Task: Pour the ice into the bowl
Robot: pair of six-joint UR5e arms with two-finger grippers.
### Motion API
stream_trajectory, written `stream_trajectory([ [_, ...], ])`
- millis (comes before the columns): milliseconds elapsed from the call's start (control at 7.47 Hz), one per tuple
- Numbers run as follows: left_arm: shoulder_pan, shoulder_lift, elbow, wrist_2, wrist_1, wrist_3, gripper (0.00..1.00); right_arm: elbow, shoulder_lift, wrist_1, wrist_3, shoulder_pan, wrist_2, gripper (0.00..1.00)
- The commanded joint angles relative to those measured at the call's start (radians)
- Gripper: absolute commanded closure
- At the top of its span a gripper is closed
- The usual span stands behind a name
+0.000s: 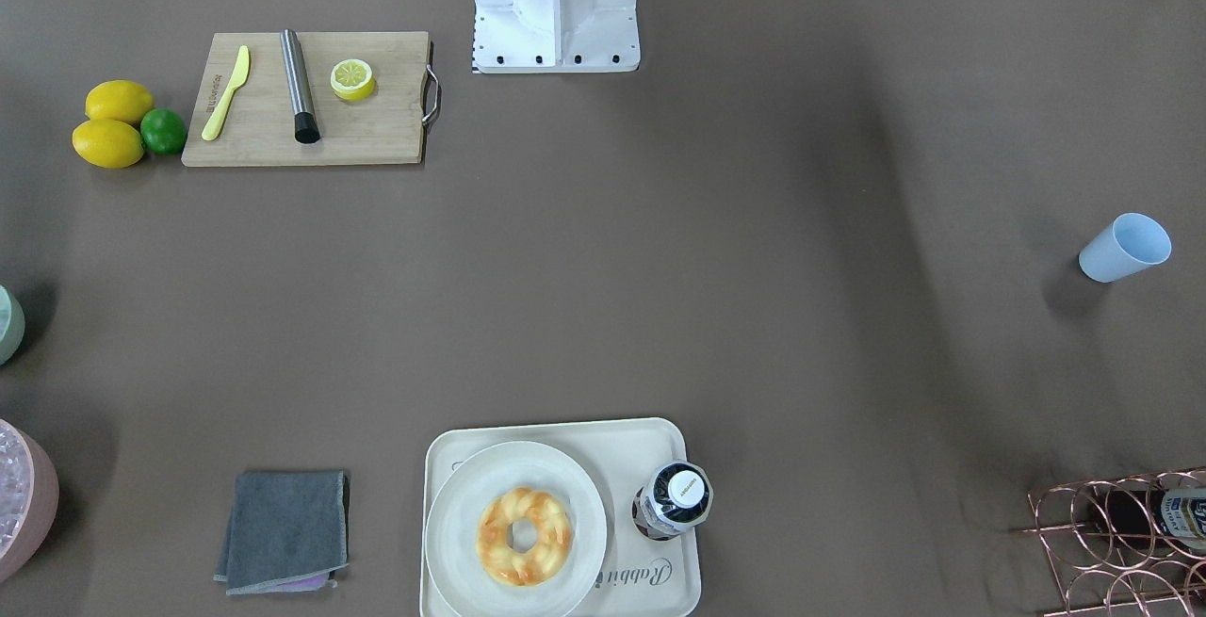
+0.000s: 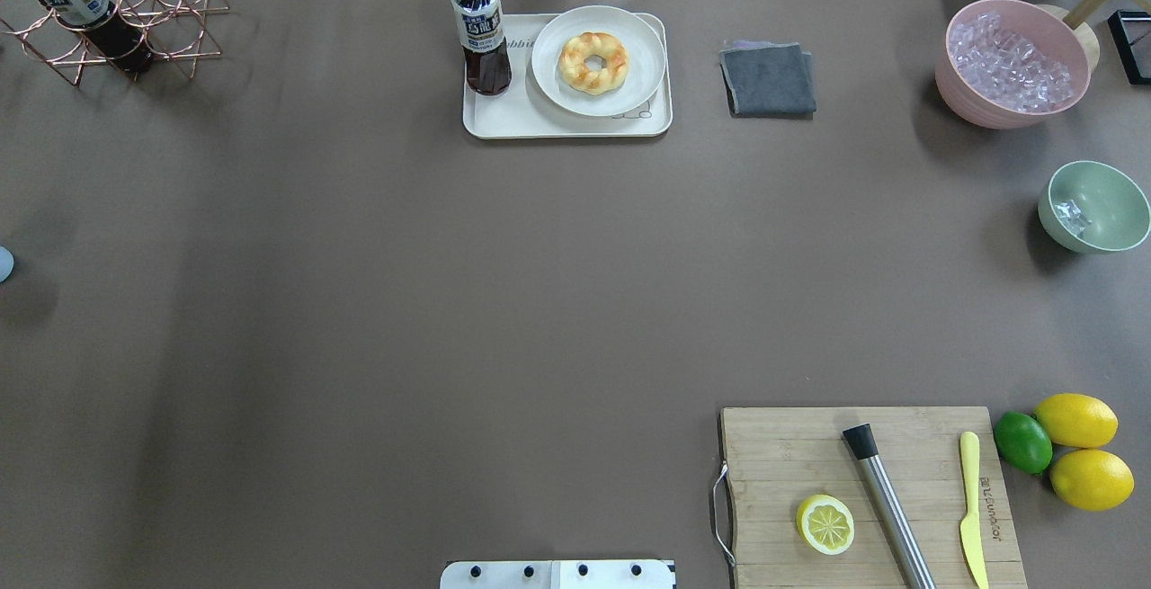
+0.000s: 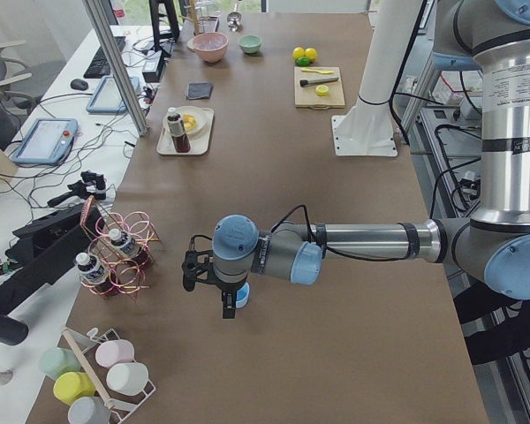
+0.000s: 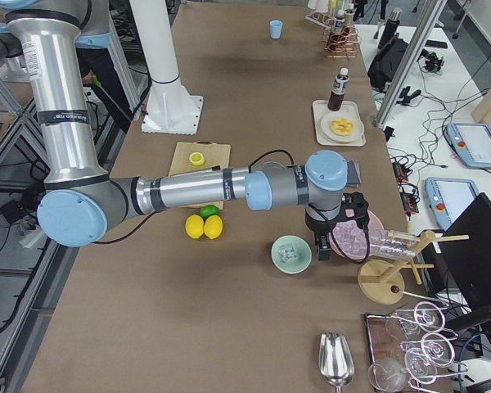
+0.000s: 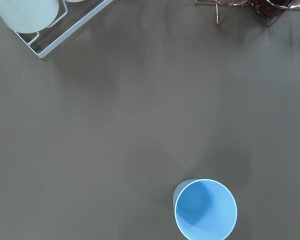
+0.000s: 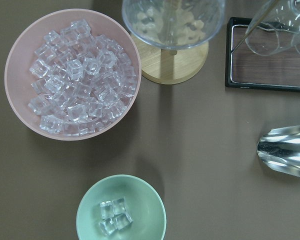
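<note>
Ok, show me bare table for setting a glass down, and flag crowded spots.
Free: the wide middle between the tray and the cutting board. Crowded: the corner around the pink tub, the bowl and the wooden stand.

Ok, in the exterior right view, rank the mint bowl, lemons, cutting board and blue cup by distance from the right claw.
1. Mint bowl, just beside the right claw.
2. Lemons, left of it.
3. Cutting board, beyond the lemons.
4. Blue cup, far end.
</note>
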Motion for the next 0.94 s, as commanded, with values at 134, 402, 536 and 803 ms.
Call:
stream_trajectory([
  [134, 0.000, 0.008, -0.005, -0.004, 0.000, 0.000, 0.03, 0.079, -0.085, -0.030, -0.010, 0.059, 0.008, 0.05],
  [402, 0.000, 0.006, -0.005, -0.003, 0.000, -0.002, 0.03, 0.071, -0.095, -0.030, -0.012, 0.068, 0.009, 0.05],
  [536, 0.000, 0.006, -0.003, -0.003, 0.000, -0.002, 0.03, 0.048, -0.089, -0.030, -0.010, 0.065, 0.008, 0.05],
  [803, 0.000, 0.003, 0.000, -0.001, 0.000, -0.002, 0.03, 0.019, -0.083, -0.015, -0.010, 0.049, 0.006, 0.05],
])
